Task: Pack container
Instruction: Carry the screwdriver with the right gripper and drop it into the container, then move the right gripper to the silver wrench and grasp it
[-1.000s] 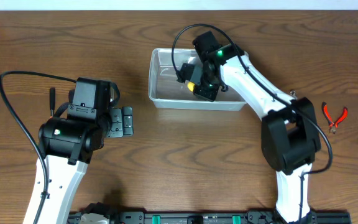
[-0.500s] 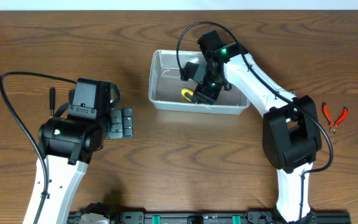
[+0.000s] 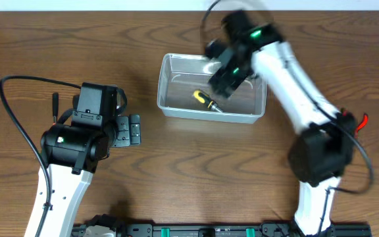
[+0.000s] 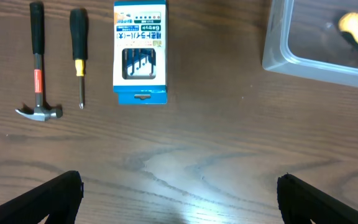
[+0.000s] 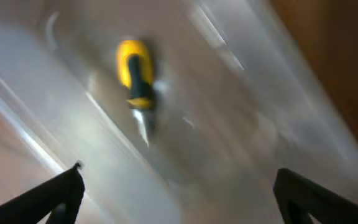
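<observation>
Right fingers (image 5: 48, 202) have released the screwdriver (image 3: 206, 101) into the container (image 3: 170, 109) and risen.

Light was bright and even; the right arm (image 3: 287, 71) and everything beyond the right pincer (image 5: 179, 190) were motion-blurred; the table (image 4: 229, 130) glared faintly before the left pincer (image 4: 179, 199).

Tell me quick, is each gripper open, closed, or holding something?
Left gripper: open, holding nothing.
Right gripper: open, empty; the yellow-and-black screwdriver lies loose in the clear rectangular plastic tub.

Hammer (image 4: 37, 68), screwdriver (image 4: 78, 53), box (image 4: 140, 53) side by side; container (image 4: 303, 65) apart.
</observation>
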Tool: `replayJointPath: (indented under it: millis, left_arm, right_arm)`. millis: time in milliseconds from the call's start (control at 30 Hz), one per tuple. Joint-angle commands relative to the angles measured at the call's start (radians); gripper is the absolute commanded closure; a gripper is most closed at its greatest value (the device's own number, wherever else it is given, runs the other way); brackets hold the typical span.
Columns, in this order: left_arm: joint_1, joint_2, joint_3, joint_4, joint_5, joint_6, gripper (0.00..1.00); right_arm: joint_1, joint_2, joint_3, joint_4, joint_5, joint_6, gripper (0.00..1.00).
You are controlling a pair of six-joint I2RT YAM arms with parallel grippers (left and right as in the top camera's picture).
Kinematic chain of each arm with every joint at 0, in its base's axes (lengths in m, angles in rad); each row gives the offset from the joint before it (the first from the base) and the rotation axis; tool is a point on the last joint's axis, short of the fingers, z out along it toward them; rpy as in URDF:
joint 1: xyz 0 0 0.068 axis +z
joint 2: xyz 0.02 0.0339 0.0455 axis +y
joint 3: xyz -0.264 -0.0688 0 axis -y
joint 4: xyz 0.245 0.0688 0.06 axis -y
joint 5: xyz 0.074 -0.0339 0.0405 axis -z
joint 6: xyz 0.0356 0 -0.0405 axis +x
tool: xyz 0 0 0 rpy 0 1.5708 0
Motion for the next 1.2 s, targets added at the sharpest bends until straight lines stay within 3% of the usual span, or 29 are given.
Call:
replayJointPath:
  millis: [0, 200, 400, 767, 967, 1167]
  left_arm:
    - [0.004, 0.002, 0.011, -0.002, -0.016, -0.016, 0.02]
    - [0.004, 0.002, 0.011, -0.002, -0.016, -0.016, 0.02]
    - [0.004, 0.002, 0.011, -0.002, -0.016, -0.016, 0.02]
    - [0.004, 0.002, 0.011, -0.002, -0.016, -0.016, 0.02]
    - [0.004, 0.002, 0.011, -0.002, -0.016, -0.016, 0.02]
    - [0.004, 0.002, 0.011, -0.01, -0.016, -0.017, 0.02]
  right_arm:
    - [-0.142, -0.162, 0.128, -0.115, 0.146, 0.286, 0.01]
    - [-0.414, -0.276, 0.154, -0.332, 0.131, 0.358, 0.01]
    - [-0.535, -0.257, 0.026, -0.386, 0.119, 0.148, 0.01]
    - [-0.607, -0.255, -0.503, 0.019, 0.127, -0.05, 0.01]
    - [-0.607, -0.251, -0.695, 0.273, 0.097, -0.131, 0.01]
    - [-0.618, -0.216, -0.807, 0.401, 0.07, -0.172, 0.01]
